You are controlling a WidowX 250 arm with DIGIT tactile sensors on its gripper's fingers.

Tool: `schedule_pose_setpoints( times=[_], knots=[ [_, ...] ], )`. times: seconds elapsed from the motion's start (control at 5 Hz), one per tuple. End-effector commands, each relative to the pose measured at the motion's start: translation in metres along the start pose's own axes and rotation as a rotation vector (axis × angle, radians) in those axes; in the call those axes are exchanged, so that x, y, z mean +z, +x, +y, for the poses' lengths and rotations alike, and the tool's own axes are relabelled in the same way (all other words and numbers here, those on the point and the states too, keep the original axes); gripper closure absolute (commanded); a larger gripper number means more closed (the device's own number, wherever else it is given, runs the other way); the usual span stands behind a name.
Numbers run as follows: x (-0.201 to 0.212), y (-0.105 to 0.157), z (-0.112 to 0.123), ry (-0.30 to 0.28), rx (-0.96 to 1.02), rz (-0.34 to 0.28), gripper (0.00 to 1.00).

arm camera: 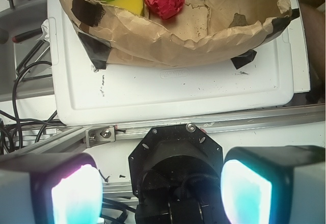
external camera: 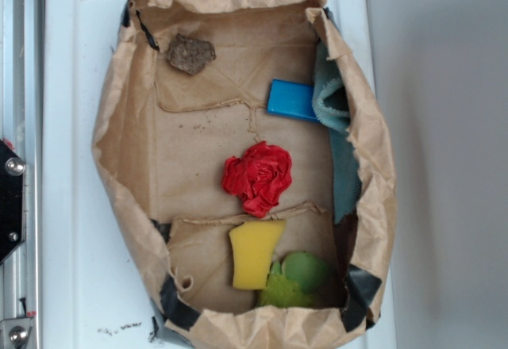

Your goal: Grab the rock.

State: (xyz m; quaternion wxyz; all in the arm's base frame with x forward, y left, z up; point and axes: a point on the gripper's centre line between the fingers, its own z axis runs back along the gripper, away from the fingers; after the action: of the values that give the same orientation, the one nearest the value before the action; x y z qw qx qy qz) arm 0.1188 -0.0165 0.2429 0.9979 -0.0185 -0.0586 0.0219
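- Looking down in the exterior view, you see a white plastic tray [external camera: 71, 127] on the tabletop, carrying a brown paper bag [external camera: 119, 127] rolled down into an open basin, with black tape at its corners.
- The rock [external camera: 190, 53] sits on the bag's floor in the upper left of the frame, near the bag's crumpled wall and well apart from everything else.
- Its long axis runs roughly left to right with a slight tilt; the blunter corner points toward the lower left.
- A blue block [external camera: 292, 100] lies right of centre, touching a teal cloth [external camera: 332, 95] along the right wall.
- A red cloth ball [external camera: 258, 176] sits mid-frame; below it are a yellow sponge wedge [external camera: 255, 254] and a green object [external camera: 295, 279].
- The exterior view shows you no pincer; a black bracket [external camera: 11, 198] and metal rail fill the left edge.
- The wrist view gives you the pincer [arm camera: 162, 188] at the bottom of the frame, its two glowing pads [arm camera: 75, 193] spread wide apart and holding nothing, outside the bag above a metal rail [arm camera: 204, 124].
- In that view the rock is only a dark sliver [arm camera: 238, 20] behind the bag's near wall, upper right.
- Loose cables [arm camera: 25, 96] at the left show only in the wrist view.
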Motion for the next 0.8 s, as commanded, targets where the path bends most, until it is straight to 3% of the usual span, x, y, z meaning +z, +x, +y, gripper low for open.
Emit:
schedule_pose_setpoints(
  times=[0.0, 0.2, 0.6],
  knots=[
    [0.0, 0.0, 0.0, 0.0, 0.0, 0.0, 0.0],
    [-0.027, 0.039, -0.003, -0.045, -0.009, 0.027, 0.0],
    [-0.052, 0.09, 0.028, 0.015, -0.015, -0.106, 0.0]
  ],
)
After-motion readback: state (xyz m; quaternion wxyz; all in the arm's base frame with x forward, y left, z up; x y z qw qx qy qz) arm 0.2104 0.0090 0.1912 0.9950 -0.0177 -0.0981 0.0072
